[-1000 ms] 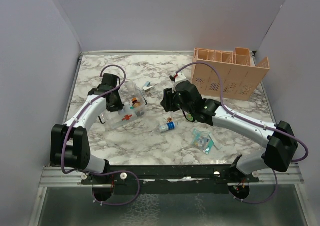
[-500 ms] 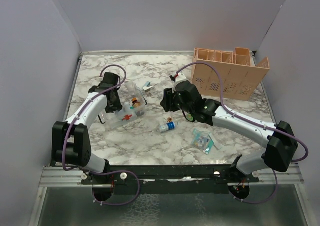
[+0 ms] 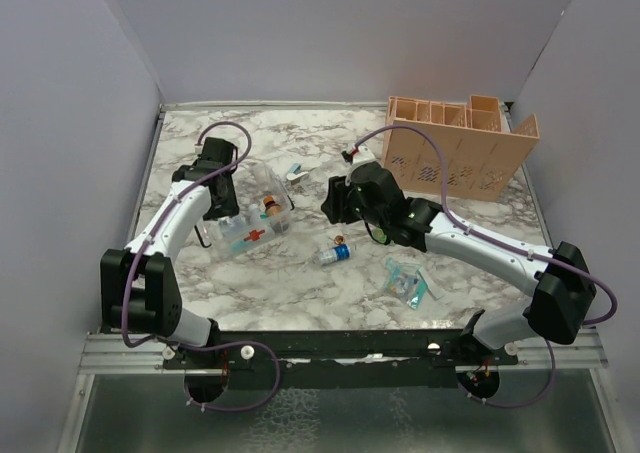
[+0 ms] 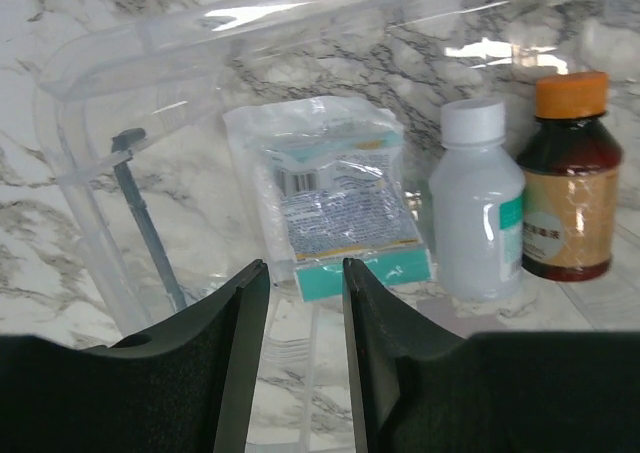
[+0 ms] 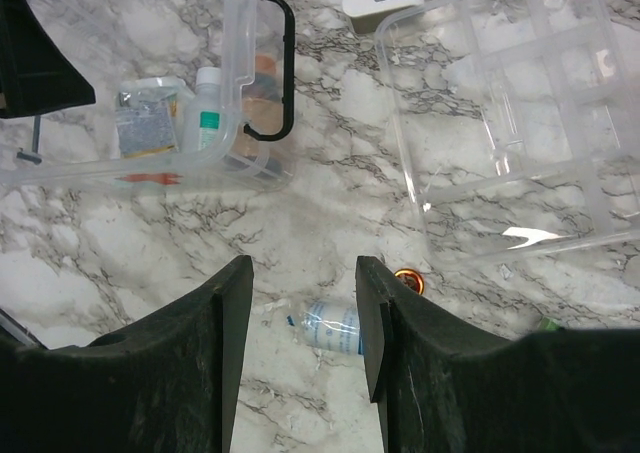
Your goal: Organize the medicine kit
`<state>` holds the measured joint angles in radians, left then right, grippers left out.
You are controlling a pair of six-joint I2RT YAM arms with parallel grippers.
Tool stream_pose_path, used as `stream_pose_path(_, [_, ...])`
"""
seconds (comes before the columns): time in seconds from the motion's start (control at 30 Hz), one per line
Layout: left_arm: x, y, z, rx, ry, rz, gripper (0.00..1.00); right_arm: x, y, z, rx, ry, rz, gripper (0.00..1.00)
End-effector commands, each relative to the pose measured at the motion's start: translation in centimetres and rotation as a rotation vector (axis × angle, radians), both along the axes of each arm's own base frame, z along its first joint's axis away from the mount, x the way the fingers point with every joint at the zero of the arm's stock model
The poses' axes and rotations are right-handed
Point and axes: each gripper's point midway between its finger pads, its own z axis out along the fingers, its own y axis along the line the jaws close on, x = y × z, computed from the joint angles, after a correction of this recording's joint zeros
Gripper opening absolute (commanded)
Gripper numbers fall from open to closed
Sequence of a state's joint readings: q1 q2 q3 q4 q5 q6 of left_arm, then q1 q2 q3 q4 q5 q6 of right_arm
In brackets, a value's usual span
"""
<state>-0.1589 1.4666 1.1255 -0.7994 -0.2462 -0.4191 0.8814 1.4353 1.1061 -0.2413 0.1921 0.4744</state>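
A clear plastic kit box [image 3: 250,231] with a black handle [image 5: 283,73] lies left of centre. It holds a teal-edged packet [image 4: 335,198], a white bottle [image 4: 478,208] and a brown bottle with an orange cap [image 4: 567,188]. My left gripper [image 3: 226,211] hangs over the box's left end; in the left wrist view [image 4: 305,288] it is open a little and empty. My right gripper [image 3: 332,205] is open and empty above a small bottle [image 5: 335,325] lying on the marble, which also shows in the top view [image 3: 335,254].
A clear divided tray [image 5: 520,123] lies under the right arm. A small orange-capped thing [image 5: 410,281] sits by the bottle. A teal packet [image 3: 405,281] lies at the front right. A peach organiser [image 3: 460,148] stands at the back right. A small white-teal item [image 3: 293,173] lies behind the box.
My left gripper has pulled back toward the far left, and the clear box has not moved. The right arm has not moved.
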Motion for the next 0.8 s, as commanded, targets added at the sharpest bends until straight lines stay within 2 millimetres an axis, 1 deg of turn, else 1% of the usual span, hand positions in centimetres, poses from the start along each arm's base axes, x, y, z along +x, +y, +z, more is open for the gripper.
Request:
stream_pose_path(0.0, [1.6,-2.9,3.7,-0.142,-0.147,-0.127,0.39,0.9,-1.4,-0.4,-0.044,0.002,-0.078,0.46])
stream_pose_path(0.1, [2.4,-4.8,6.4,-0.237,-0.264,-0.205,0.39,1.0,-2.9,-1.3,-0.084,0.031,-0.14,0.46])
stream_pose_path(0.17, [2.6,-7.1,8.5,-0.335,-0.345,-0.321,0.39,0.9,-4.3,-2.3,-0.116,0.061,-0.195,0.46])
stream_pose_path(0.27, [2.2,-10.5,12.0,-0.487,-0.468,-0.482,0.41,0.5,-6.6,-4.2,-0.17,0.122,-0.293,0.47])
stream_pose_path(0.37, [1.7,-12.7,15.8,-0.597,-0.608,-0.587,0.46,-0.1,-9.1,-5.9,-0.214,0.182,-0.399,0.47])
stream_pose_path(0.47, [1.3,-13.9,18.9,-0.664,-0.725,-0.645,0.52,-0.5,-11.7,-7.1,-0.252,0.213,-0.493,0.48])
stream_pose_path(0.57, [0.8,-14.8,21.1,-0.715,-0.793,-0.683,0.56,-1.3,-14.1,-8.0,-0.267,0.239,-0.57,0.5])
stream_pose_path(0.67, [0.5,-15.4,22.2,-0.746,-0.803,-0.712,0.58,-2.6,-16.2,-9.1,-0.275,0.278,-0.626,0.52])
stream_pose_path(0.77, [-0.1,-16.2,23.1,-0.776,-0.804,-0.753,0.59,-4.0,-17.8,-10.2,-0.292,0.314,-0.65,0.53])
